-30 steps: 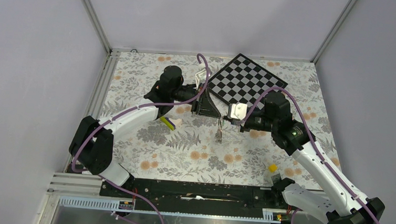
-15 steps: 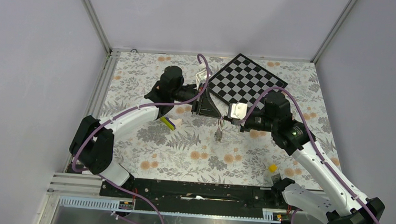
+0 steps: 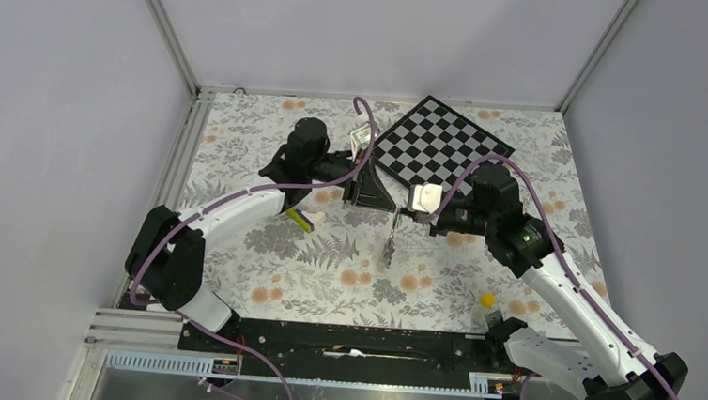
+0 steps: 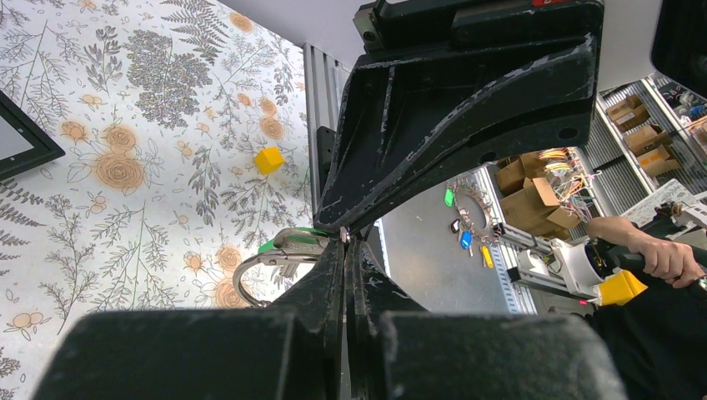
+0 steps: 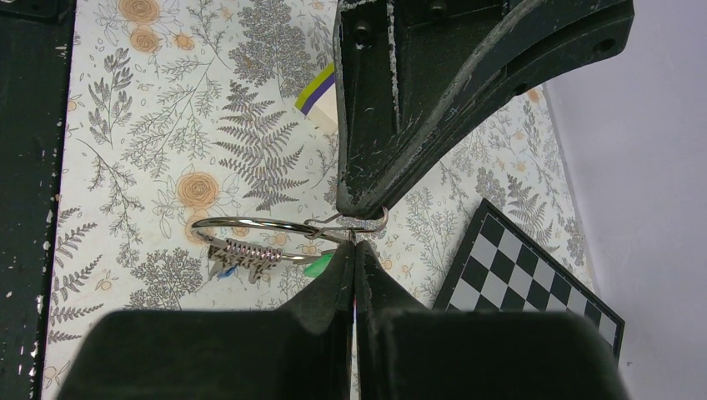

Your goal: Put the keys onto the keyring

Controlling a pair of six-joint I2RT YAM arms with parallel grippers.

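My two grippers meet tip to tip above the middle of the table, the left gripper (image 3: pixel 387 207) (image 4: pixel 346 243) coming from the left and the right gripper (image 3: pixel 406 213) (image 5: pixel 354 247) from the right. Both are shut on the thin silver keyring (image 3: pixel 392 229) (image 4: pixel 250 268) (image 5: pixel 250 223) at its hooked ends. The ring hangs below them, off the table. Several keys (image 3: pixel 389 249) (image 5: pixel 246 254) are threaded on it in a tight stack. A green head (image 5: pixel 319 267) (image 4: pixel 288 239) and a blue head (image 5: pixel 223 271) show. A black head is not visible.
A yellow-white-purple wedge block (image 3: pixel 302 219) (image 5: pixel 318 88) lies left of the grippers. A small yellow cube (image 3: pixel 487 300) (image 4: pixel 268 159) sits near the right arm's base. A checkerboard (image 3: pixel 438 149) (image 5: pixel 534 275) lies at the back of the floral table (image 3: pixel 326 273).
The ring with its keys has swung slightly and now hangs a little lower. Both arms have stayed in place, both still shut on the ring.
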